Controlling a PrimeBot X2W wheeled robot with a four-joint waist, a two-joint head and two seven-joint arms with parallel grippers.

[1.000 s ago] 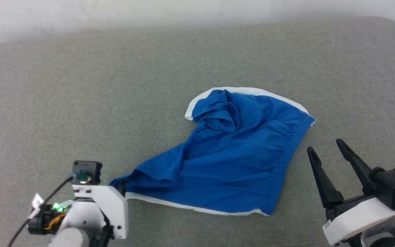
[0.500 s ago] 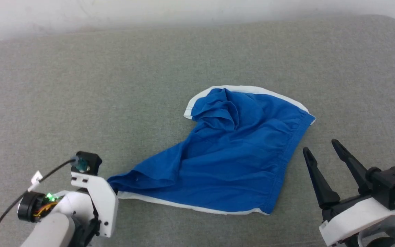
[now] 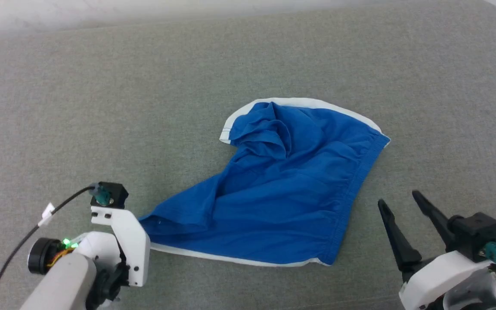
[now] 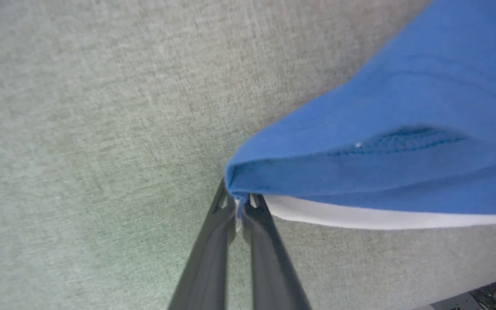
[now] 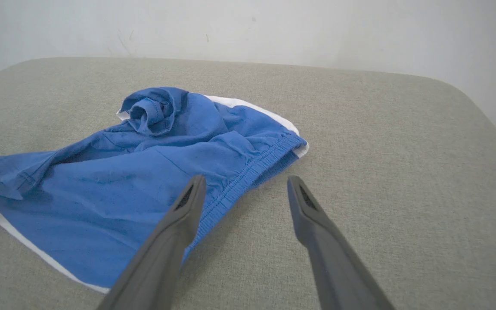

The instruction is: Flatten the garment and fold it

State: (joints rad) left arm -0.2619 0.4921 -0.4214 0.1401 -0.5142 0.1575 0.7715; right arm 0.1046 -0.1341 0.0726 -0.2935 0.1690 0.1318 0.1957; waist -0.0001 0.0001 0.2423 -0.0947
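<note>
The garment (image 3: 282, 189), royal-blue shorts with white trim, lies crumpled on the grey cushion; one leg is bunched up at the far side and the elastic waist faces right. In the left wrist view my left gripper (image 4: 240, 206) is shut on the garment (image 4: 381, 129) at its near-left corner, where blue fabric meets the white band. In the head view the white wrist housing (image 3: 121, 241) hides those fingers. My right gripper (image 3: 398, 199) stands open just right of the waistband, touching nothing. In the right wrist view the right gripper (image 5: 247, 180) has its left finger over the garment (image 5: 114, 181).
The grey-green upholstered surface (image 3: 101, 107) stretches wide around the shorts, with a rounded far-right corner (image 5: 467, 99). A pale wall (image 5: 274, 30) runs behind it. A black cable (image 3: 20, 249) trails from my left wrist.
My left gripper has shut on the garment's near-left corner. The head view has shifted a little. My right gripper has stayed open beside the waistband.
</note>
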